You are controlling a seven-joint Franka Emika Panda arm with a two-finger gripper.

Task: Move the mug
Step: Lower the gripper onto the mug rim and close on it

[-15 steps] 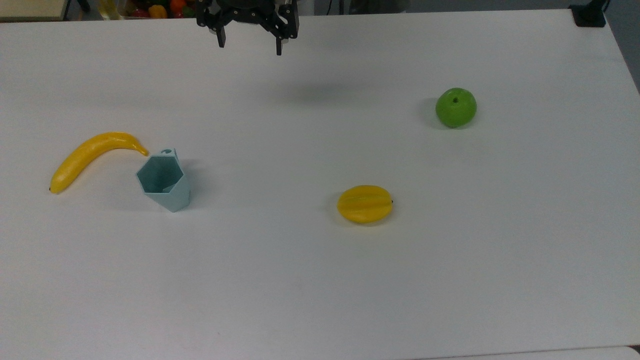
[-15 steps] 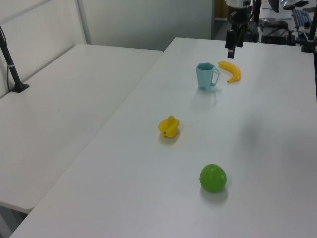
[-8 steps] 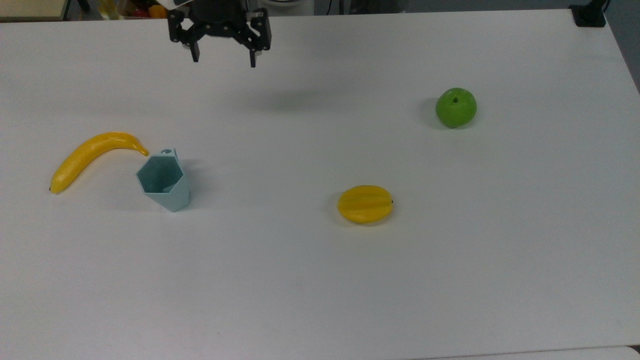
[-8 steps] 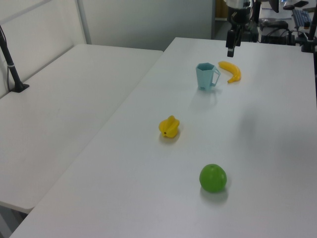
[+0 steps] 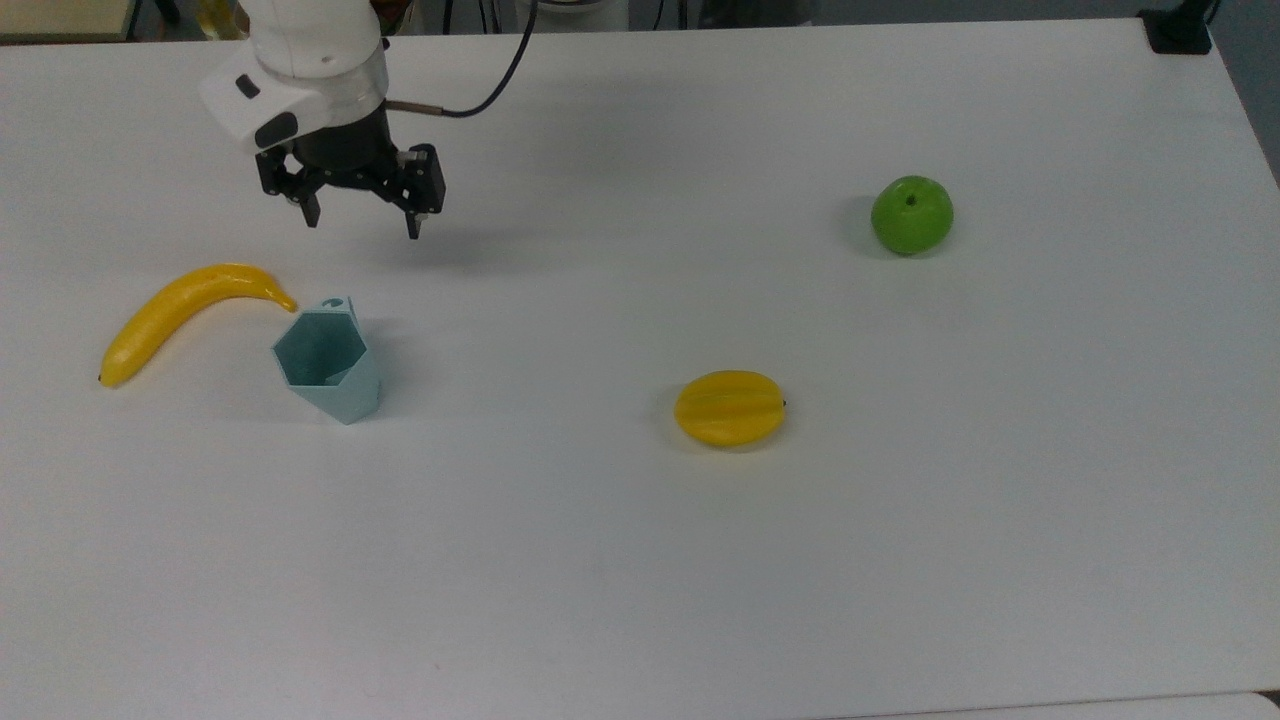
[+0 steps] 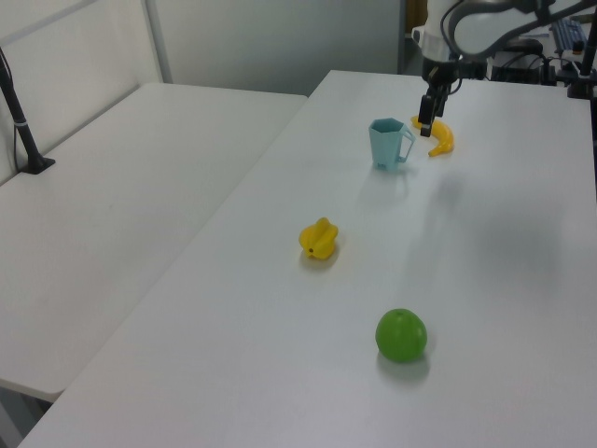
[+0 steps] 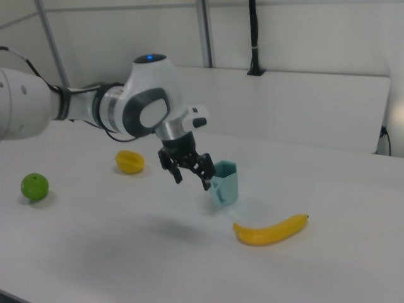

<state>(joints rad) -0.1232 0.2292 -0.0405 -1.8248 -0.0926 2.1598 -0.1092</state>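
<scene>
The two black fingers [image 5: 311, 212] stand wide apart and hold nothing, and the gripper [image 5: 362, 222] hangs above the white table [image 5: 640, 560], apart from everything on it. In the top view it is above the pale teal-blue faceted plastic mug [image 5: 328, 365], which stands upright on the table. A curved yellow banana [image 5: 180, 312] lies with its tip just beside the mug's handle tab. A yellow ridged starfruit [image 5: 729, 408] and a green apple [image 5: 911, 214] lie well apart toward the top view's right.
</scene>
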